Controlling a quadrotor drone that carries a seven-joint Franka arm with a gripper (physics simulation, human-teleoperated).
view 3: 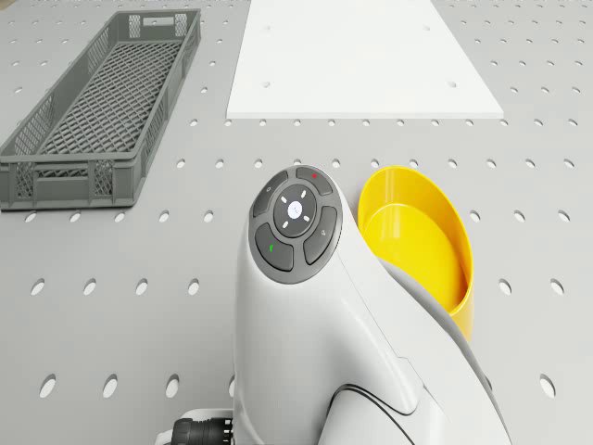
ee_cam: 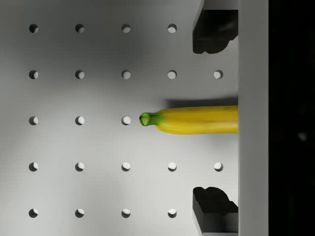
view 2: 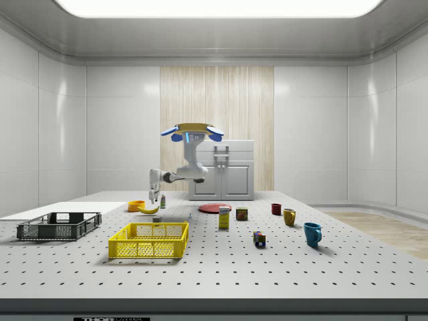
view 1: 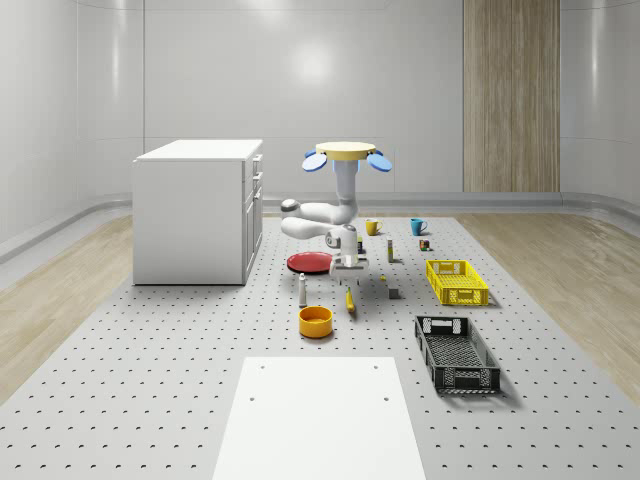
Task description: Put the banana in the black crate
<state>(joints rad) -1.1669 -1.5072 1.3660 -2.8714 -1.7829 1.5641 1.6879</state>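
Above the perforated table [view 1: 150, 330] your drone [view 1: 347, 155] hovers, and your gripper [ee_cam: 215, 119] hangs open over the banana [ee_cam: 192, 120], one finger on each side, not touching. Your black crate [view 1: 456, 353] stands well apart, near the white sheet [view 1: 320, 410].

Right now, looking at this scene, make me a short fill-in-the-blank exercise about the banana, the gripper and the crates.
1. In the wrist view, the banana lies flat on the table between the gripper's two ____ fingers.
2. The crate beside the black crate is ____ in colour.
3. The black crate holds ____.
4. In the drone view, the round container beside the arm is a yellow ____.

Missing words: open; yellow; nothing; bowl
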